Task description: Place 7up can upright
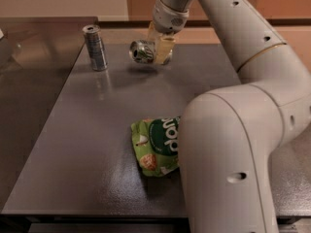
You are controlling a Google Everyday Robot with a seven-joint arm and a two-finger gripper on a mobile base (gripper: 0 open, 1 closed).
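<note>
Entry, one view. Your gripper point(160, 48) hung toward 12 o'clock over the counter point(82, 140), near the far edge, with its pale fingers closed across the body of the 7up can point(141, 51). The can lay on its side in the grasp, its shiny metal end turned toward 9 o'clock and slightly toward the camera. It appeared clear of the surface, since a soft shadow sat on the counter just below it. The side-on grip probably reflected how the can was lying when taken, so the wrist would need to rotate a quarter turn before any upright set-down. The can looked silver and standard width. Its circular end caught the light, while the green and white label was partly hidden behind the fingers. No dent could be made out. A taller, slimmer dark can point(95, 47) stood upright at 9 o'clock from the 7up can, apart from it but close enough to matter if you swung that way. A green snack bag point(156, 147) lay flat at 6 o'clock, well apart, with one edge hidden by the white arm point(252, 42). The bare counter directly below the gripper looked like the safest landing spot.
</note>
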